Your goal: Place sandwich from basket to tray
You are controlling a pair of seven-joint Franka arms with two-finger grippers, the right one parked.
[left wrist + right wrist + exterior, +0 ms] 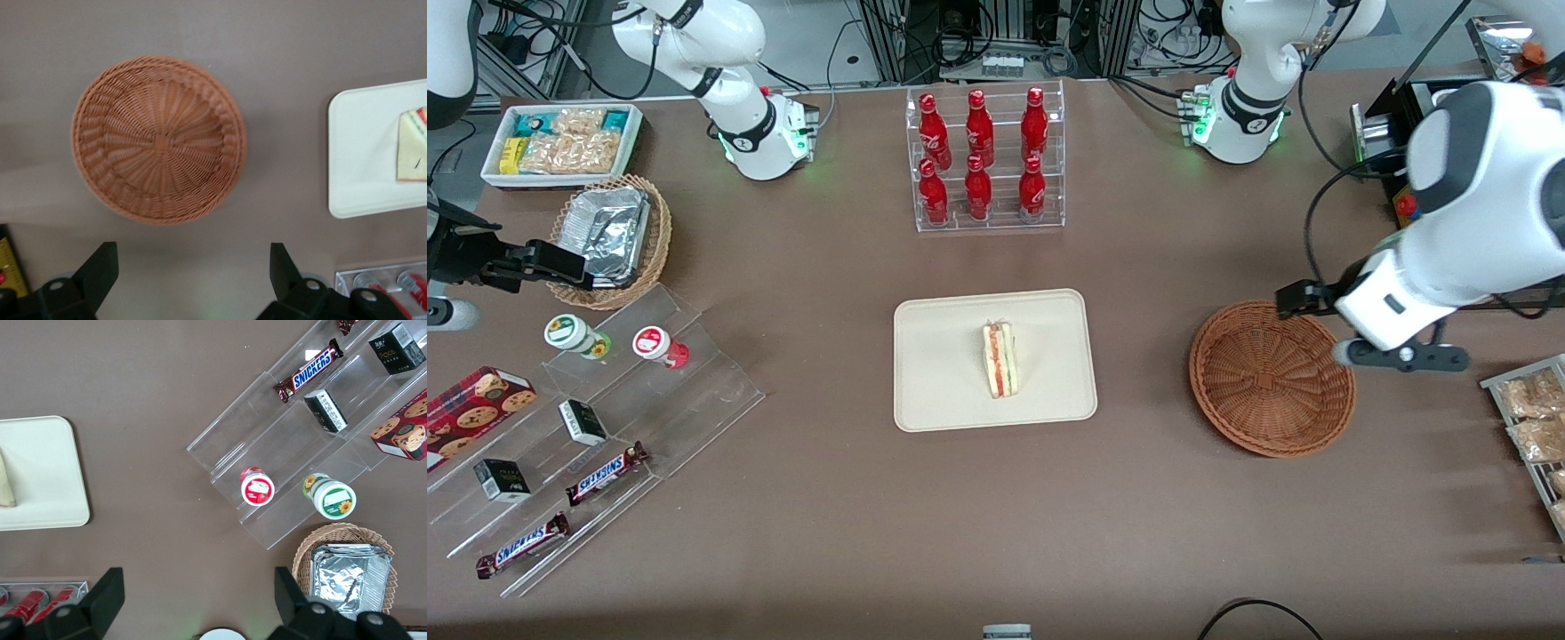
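Left wrist view shows the claw (193,283) with its two dark fingers (100,270) spread wide apart and nothing between them, hanging above bare brown worktop (280,40) just beside the basket (159,139). From the front, the claw (1383,354) sits at the basket's edge toward the working arm's end of the worktop, raised clear of the wicker rather than reaching into it.

Moving outward, the basket (1272,378) is round, reddish-brown and empty; its woven floor is fully visible in both views, with no food left inside.

Next comes the tray (994,360), a flat beige rectangle near the middle of the worktop, well apart from the basket with open worktop between them. The sandwich (1000,359) lies on it, roughly central, resting on its side so that the red and pale green filling layers show along one face. Its bread looks intact and it lies wholly within the low rim. In the wrist view only one corner of the sandwich (413,145) and one end of the tray (363,150) are in sight.

Judging from this layout, the transfer itself appears done: the sandwich is out of the basket, it is on the tray, and the claw has nothing in its grip. What seems left, if anything, is for the arm to settle into a resting pose; no further handling of the sandwich looks necessary
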